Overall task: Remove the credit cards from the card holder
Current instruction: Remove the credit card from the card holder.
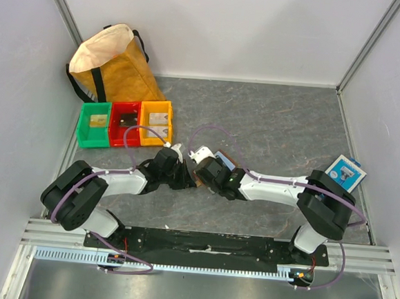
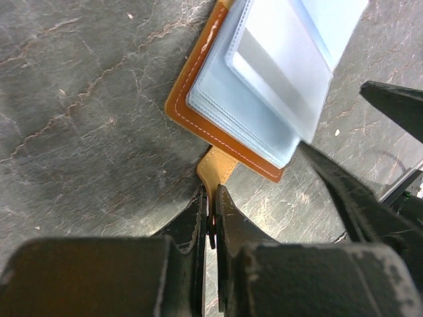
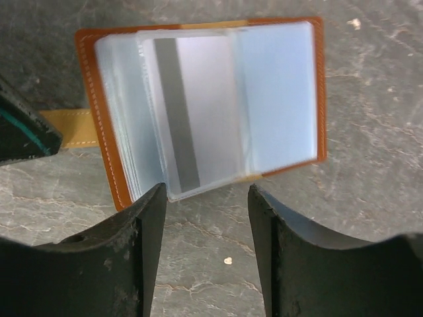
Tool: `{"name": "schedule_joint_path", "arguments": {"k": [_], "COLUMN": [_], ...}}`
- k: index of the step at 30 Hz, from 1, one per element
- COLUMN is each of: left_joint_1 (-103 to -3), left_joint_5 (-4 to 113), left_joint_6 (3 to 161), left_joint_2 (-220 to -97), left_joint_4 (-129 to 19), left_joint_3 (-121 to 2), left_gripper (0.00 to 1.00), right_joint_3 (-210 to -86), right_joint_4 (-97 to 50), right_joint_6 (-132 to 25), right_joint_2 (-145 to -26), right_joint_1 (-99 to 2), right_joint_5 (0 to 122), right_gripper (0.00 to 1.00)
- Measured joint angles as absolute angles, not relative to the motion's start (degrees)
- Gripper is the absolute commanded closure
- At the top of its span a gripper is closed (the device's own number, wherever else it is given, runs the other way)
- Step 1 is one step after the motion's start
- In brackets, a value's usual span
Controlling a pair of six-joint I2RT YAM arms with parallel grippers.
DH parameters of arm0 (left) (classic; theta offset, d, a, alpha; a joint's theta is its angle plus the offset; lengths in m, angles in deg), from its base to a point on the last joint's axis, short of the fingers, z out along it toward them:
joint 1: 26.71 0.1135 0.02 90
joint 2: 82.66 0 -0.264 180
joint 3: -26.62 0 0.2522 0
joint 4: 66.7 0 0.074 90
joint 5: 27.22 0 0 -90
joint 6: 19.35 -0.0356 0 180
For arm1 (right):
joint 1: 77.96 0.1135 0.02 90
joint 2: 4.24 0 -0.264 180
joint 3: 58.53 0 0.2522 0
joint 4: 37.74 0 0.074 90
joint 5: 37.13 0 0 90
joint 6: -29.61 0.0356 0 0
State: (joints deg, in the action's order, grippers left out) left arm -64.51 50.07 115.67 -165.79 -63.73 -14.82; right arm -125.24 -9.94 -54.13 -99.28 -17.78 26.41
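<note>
Squarely before the right pincer [image 3: 206, 195] — the card holder [image 3: 281, 99].

Top view: light falling evenly and diffusely from overhead; table [image 1: 271, 120] showing only soft shadows. Wrist views: glare washing out the card holder [image 3: 205, 105] sleeves toward 12 o'clock; black fingers [image 3: 112, 264] blurring at 6 o'clock.

The left arm [image 1: 111, 182] and the right arm [image 1: 276, 188] have white link shells and bulky black joint housings. A thin purple cable [image 1: 219, 128] runs along each. The right gripper [image 3: 206, 193] has matt black fingers [image 3: 132, 257] with worn edges
</note>
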Motion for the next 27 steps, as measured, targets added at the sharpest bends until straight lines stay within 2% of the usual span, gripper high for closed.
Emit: {"name": "schedule_joint_path", "arguments": {"k": [6,11,18,21,27], "left_joint_1": [-64.51,-64.51,-64.58,-64.67,-64.71], "left_joint_5": [49.07,49.07,49.13,49.44,53.98], "left_joint_6": [115.64,115.58,114.86,114.51,112.80], "left_joint_2": [-165.00,-163.10,-160.48,-159.56,-157.77], "left_joint_4": [-62.94,-61.15,-57.32,-55.86,-50.22], "left_joint_3": [-14.30,-13.56,-12.70,-12.62,-14.13], "left_gripper": [0.98,0.98,0.98,0.92,0.71], "right_joint_3": [-125.35,-125.68,-125.70,-125.72,-125.64], "right_joint_4": [-10.27,-10.24,-10.24,-10.16,-9.94], "right_joint_6": [-54.22,-54.20,-52.77,-52.27,-50.70], "right_joint_2": [-96.33,-96.31,-95.15,-95.22,-95.11], "right_joint_1": [-17.80,-18.00,-23.98,-27.83,-29.43], "right_joint_5": [22.30,21.05,22.32,23.94,28.97], "right_gripper": [0.44,0.50,0.52,0.52,0.57]}}
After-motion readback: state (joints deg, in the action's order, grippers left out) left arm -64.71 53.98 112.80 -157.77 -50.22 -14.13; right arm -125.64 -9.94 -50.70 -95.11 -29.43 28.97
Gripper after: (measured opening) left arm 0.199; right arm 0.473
